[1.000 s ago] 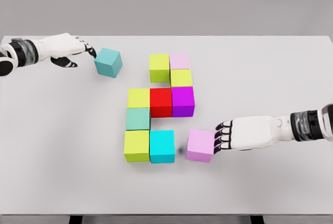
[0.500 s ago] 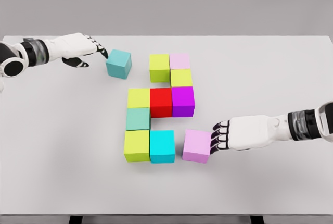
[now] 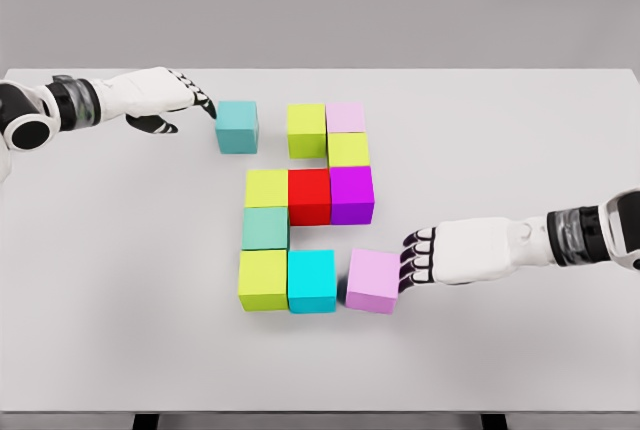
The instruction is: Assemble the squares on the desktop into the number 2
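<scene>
Eleven cubes on the white desk (image 3: 520, 140): nine clustered, plus two loose. The left hand (image 3: 165, 100) touches the teal cube (image 3: 238, 126) with extended fingers; the right hand (image 3: 440, 258) presses loosely curled fingertips against the lilac cube (image 3: 373, 280), just beside the cyan cube (image 3: 311, 280).

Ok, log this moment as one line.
left hand: fingertips at teal cube, open | right hand: fingertips at lilac cube, open | both cubes short of figure | gap beside cyan cube
</scene>
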Motion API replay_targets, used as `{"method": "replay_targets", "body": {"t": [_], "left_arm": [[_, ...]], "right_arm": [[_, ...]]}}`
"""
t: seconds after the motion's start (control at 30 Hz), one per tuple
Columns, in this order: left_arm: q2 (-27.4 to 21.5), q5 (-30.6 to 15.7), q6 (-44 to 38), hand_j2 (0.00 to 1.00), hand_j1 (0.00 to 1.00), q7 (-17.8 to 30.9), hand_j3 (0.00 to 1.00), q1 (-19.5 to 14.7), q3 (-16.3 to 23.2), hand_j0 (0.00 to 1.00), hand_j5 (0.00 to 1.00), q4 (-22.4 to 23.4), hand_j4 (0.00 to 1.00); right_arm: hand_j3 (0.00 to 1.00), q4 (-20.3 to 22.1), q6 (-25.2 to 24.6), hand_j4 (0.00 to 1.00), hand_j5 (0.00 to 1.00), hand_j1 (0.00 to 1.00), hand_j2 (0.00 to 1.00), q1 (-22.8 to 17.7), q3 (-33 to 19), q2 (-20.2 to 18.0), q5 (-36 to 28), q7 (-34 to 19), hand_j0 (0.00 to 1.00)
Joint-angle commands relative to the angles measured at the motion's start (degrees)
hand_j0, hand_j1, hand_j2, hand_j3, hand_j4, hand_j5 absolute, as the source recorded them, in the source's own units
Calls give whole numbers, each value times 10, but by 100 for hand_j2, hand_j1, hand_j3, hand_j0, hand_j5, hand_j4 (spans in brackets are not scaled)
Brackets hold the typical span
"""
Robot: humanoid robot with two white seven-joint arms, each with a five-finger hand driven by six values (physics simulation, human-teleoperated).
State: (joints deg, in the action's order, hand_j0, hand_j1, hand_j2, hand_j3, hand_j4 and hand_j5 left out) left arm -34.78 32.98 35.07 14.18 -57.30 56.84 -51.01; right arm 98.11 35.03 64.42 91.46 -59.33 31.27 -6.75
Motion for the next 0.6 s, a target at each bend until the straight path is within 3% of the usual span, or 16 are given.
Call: {"method": "replay_targets", "body": {"t": [0.0, 0.57], "left_arm": [[-2, -3, -1, 73, 73, 0, 73, 0, -1, 73, 73, 1, 73], [-13, -3, -1, 73, 73, 0, 73, 0, 10, 73, 73, 0, 73]], "right_arm": [[93, 0, 0, 93, 93, 93, 93, 0, -4, 4, -3, 0, 93], [93, -31, 0, 93, 93, 93, 93, 0, -7, 24, -5, 0, 93]]}}
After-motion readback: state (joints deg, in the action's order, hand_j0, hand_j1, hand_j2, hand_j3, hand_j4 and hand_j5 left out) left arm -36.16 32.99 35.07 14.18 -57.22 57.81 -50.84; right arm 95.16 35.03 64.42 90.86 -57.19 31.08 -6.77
